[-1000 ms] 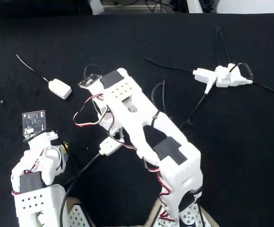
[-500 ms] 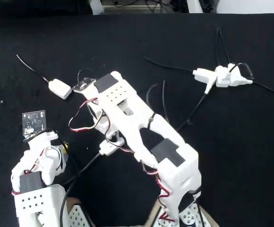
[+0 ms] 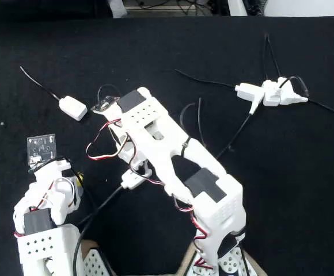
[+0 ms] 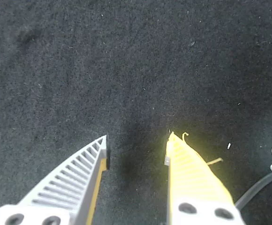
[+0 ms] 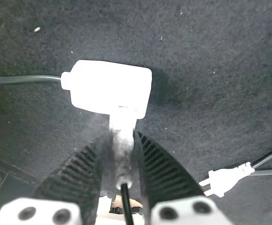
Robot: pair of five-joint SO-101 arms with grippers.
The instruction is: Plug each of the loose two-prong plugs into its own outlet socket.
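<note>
Right wrist view | right end effector (image 5: 122,139) clamps plug (image 5: 123,126), nose at socket (image 5: 109,86), aligned to insert | left end effector (image 4: 137,137) open, away from socket

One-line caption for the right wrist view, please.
Right gripper holds a plug at the white outlet socket, on black cloth.

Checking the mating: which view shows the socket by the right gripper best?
The right wrist view: the socket lies close and whole, with the plug in the right gripper meeting its side. The high view shows the socket small and distant. The left wrist view faces cloth.
</note>
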